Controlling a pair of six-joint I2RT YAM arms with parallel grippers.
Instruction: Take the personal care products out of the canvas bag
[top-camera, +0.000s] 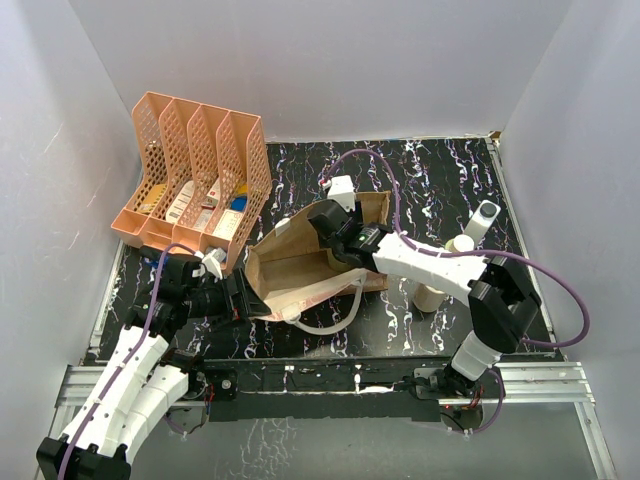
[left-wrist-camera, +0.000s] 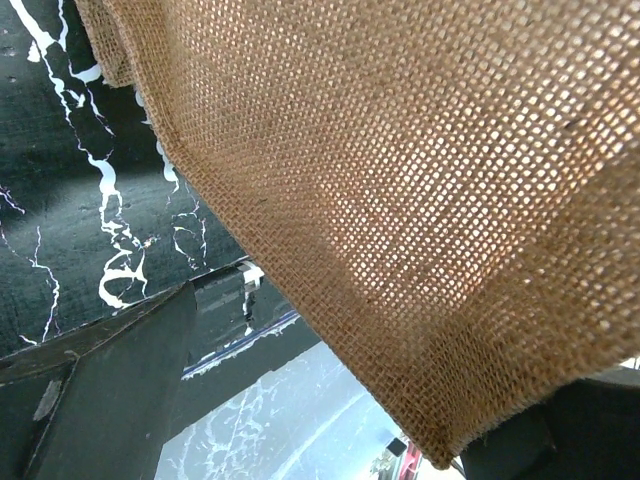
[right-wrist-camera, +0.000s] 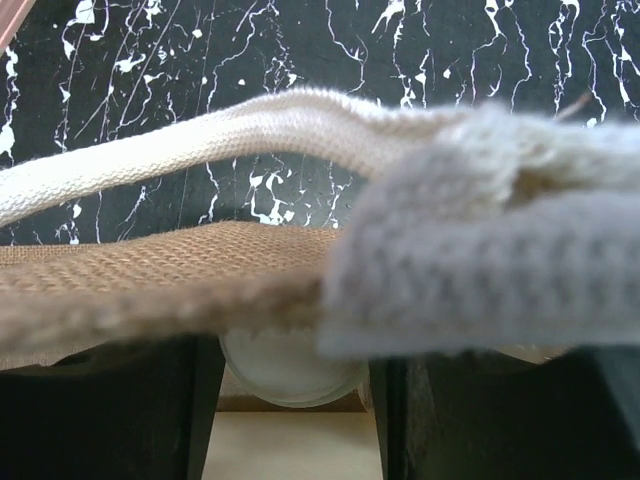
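The tan canvas bag (top-camera: 296, 268) stands upright mid-table, mouth facing up, with a white handle (top-camera: 335, 322) trailing in front. My left gripper (top-camera: 243, 297) is at the mouth's near-left rim. In the left wrist view the gripper (left-wrist-camera: 330, 420) has its jaws wide apart, and the weave (left-wrist-camera: 400, 180) drapes over the right finger. My right gripper (top-camera: 335, 247) reaches into the bag from the right. In the right wrist view that gripper (right-wrist-camera: 295, 400) is closing on a bottle's white round cap (right-wrist-camera: 290, 375) under the rim (right-wrist-camera: 150, 260). Three bottles stand right of the bag: a slim white-grey one (top-camera: 482, 221) and two beige ones (top-camera: 462, 243) (top-camera: 428, 296).
An orange-pink mesh rack (top-camera: 190, 150) with small boxes and blue items stands at the back left, close to the bag. White walls close in the table on three sides. The right arm's purple cable (top-camera: 395, 200) loops over the bag's far end.
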